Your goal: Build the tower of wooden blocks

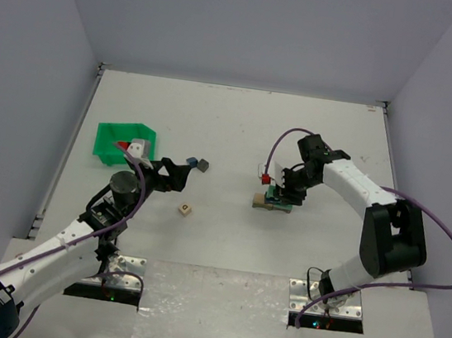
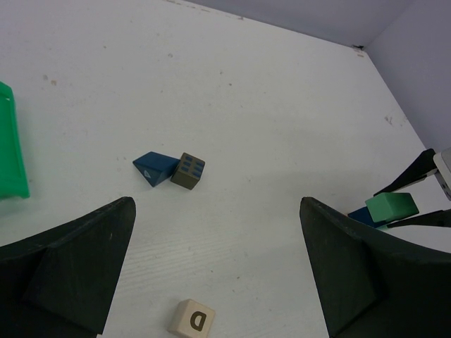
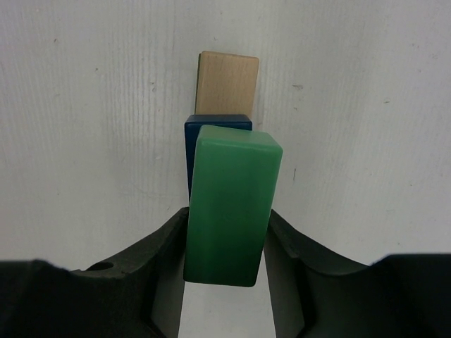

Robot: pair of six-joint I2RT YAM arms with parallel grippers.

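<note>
Far left on the table point(image 1: 241, 121): green bin point(image 1: 112, 132), white and red parts of the left arm in front of it. Just right of it, left gripper point(image 2: 217, 205), jaws spread wide and holding nothing, pointed out over the tabletop.

Ahead of those jaws, blue wedge point(image 2: 156, 167) touching a dark cube point(image 2: 188, 171) with blue dots on its top face. Closer to the arm bases, a loose pale cube point(image 2: 192, 318) stamped with a D, off on its own, apart from the other two.

Moving right past the middle: wood block tower point(image 1: 272, 202), standing on the table right of centre, well apart from the loose pieces. Seen from the right wrist camera: tan block point(image 3: 227, 82) at the bottom, blue block point(image 3: 218, 122) on that, green block point(image 3: 232, 204) up top, sitting a bit skewed against the blue one.

Around that top piece, right gripper point(image 3: 227, 218), one finger snug against each long side, so clamped on the green block, not just hanging near it.
</note>
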